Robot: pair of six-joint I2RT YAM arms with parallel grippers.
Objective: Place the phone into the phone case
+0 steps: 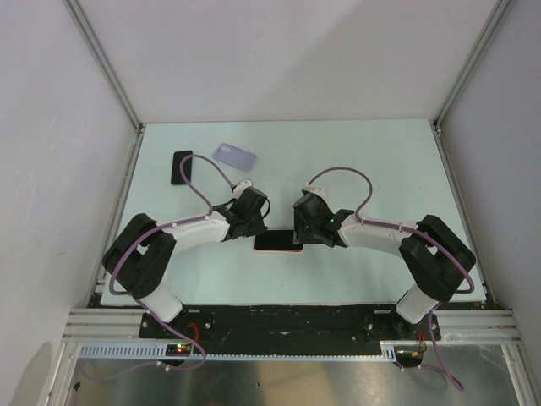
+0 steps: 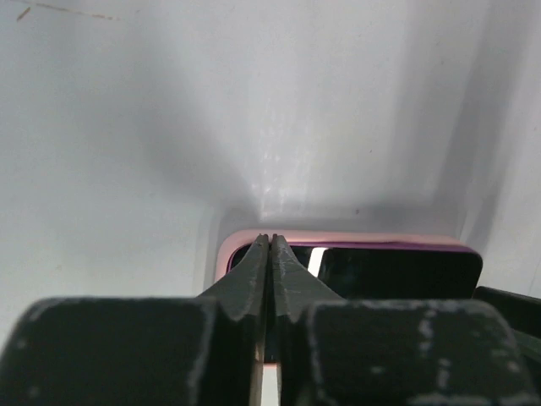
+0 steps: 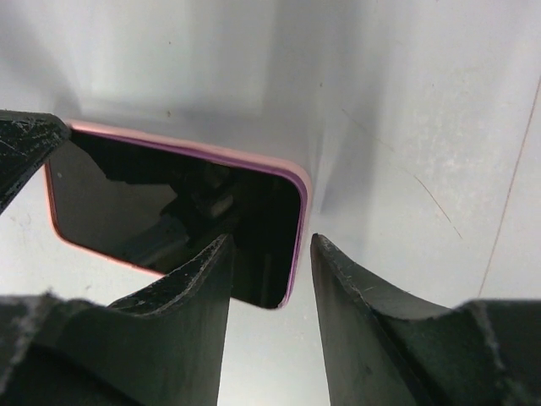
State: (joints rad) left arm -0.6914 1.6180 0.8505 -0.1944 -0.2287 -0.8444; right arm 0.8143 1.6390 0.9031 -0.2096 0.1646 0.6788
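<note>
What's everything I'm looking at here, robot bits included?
phone: one, black screen, lying in the pink case at the table's near middle
pink case: one, pink, around that phone, between the two grippers
black slab: one, black, phone-shaped, far left of the table
lilac case: one, pale purple, far left, just right of the black slab
table: one, pale green-white, walled on three sides
left gripper: one, black, fingers shut, tip on the cased phone's left end
right gripper: one, black, fingers open, straddling the case's right edge
arms: two, white and black with purple cables, bolted at the near edge
</note>
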